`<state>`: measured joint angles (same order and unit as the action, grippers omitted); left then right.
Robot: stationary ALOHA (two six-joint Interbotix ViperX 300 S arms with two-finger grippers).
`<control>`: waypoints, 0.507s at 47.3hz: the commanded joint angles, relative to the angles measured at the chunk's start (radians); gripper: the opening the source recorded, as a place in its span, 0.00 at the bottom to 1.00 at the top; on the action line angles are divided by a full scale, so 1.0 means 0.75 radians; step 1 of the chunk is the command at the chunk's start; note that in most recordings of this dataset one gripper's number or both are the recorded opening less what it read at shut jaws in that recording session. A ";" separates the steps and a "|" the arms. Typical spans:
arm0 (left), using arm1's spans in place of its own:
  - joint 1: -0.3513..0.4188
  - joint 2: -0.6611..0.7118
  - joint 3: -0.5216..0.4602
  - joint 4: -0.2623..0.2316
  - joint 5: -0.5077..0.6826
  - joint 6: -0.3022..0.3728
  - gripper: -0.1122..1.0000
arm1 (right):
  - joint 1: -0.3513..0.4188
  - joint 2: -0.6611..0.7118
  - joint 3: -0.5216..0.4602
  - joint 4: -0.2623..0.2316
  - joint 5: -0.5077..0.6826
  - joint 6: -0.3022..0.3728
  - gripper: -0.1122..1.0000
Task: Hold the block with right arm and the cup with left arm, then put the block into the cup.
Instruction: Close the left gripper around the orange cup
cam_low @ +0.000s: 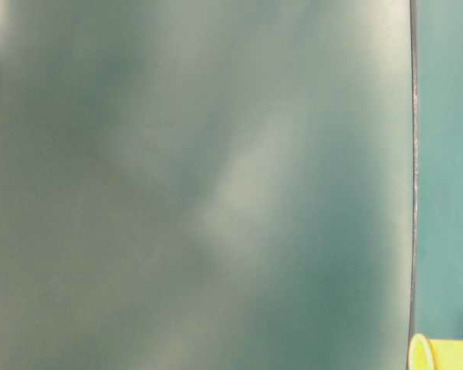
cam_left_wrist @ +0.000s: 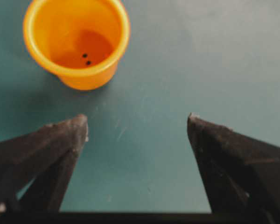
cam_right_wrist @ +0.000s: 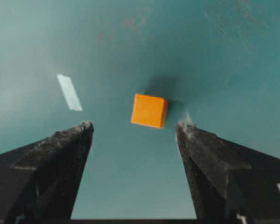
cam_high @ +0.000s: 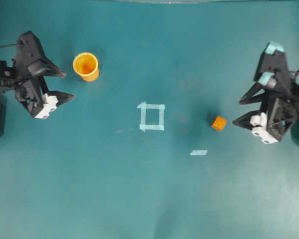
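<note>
The cup (cam_high: pixel 85 66) stands near the desk's (cam_high: pixel 149 199) left edge, the block (cam_high: pixel 219 123) near its right; both arms' jaws gape wide, gripping nothing.

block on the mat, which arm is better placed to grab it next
Right. The block lies just ahead of the right arm's open fingers; the left arm's fingers are across the table, beside the cup.

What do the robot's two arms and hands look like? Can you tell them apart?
Both are black and angular, each ending in a hand with two pointed fingers and white pads. The right hand carries pale teal tape patches on top. The left hand has no tape, and a thin dark cable runs in to it from the picture's edge.
</note>
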<state>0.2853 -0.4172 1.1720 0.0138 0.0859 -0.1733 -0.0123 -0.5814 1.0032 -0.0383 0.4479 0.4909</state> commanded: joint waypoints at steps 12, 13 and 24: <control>0.115 0.170 -0.049 0.010 -0.135 0.010 0.90 | 0.000 0.115 -0.088 -0.082 -0.016 0.002 0.71; 0.119 0.180 -0.049 0.010 -0.151 0.010 0.90 | 0.000 0.117 -0.090 -0.088 -0.016 0.002 0.71; 0.127 0.309 -0.061 0.010 -0.313 0.010 0.90 | 0.000 0.139 -0.100 -0.106 -0.016 0.002 0.71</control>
<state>0.3774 -0.2056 1.1459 0.0184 -0.1058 -0.1657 -0.0123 -0.4725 0.9526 -0.1150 0.4449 0.4909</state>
